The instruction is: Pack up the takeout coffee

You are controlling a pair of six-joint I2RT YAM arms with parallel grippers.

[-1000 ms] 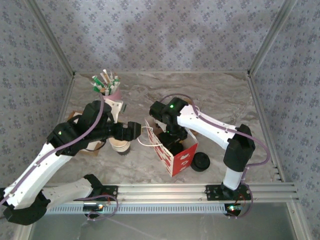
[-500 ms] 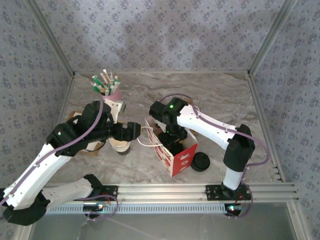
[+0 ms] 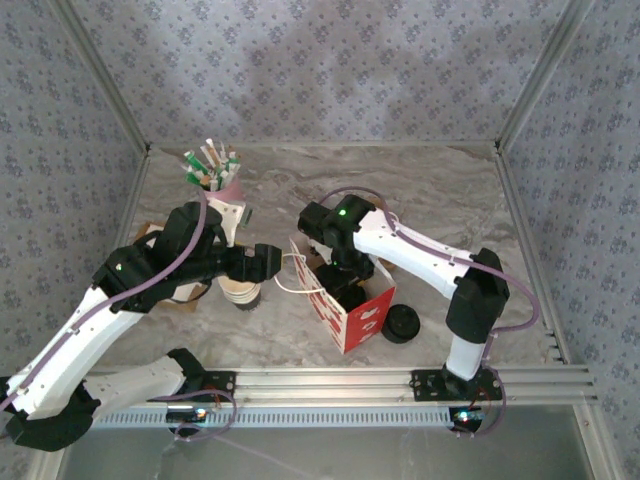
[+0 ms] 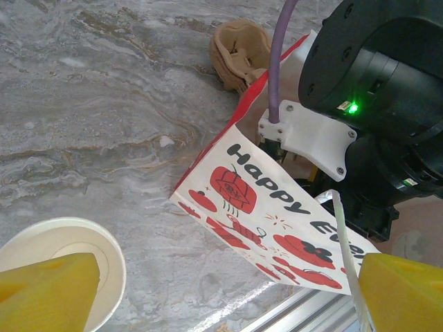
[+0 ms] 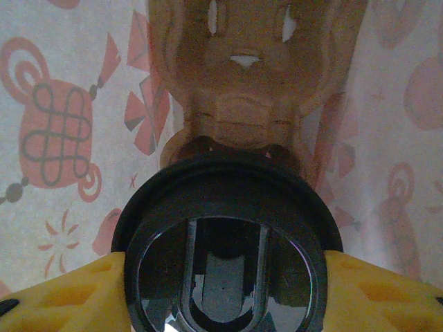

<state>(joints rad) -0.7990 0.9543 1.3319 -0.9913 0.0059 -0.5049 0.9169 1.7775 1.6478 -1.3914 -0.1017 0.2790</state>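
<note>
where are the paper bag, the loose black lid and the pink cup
paper bag (image 4: 263, 214), left wrist view, printed side
black lid (image 3: 402, 323), top external view, top
pink cup (image 3: 229, 188), top external view, wall

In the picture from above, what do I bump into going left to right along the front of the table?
white cup → bag → black lid
</note>
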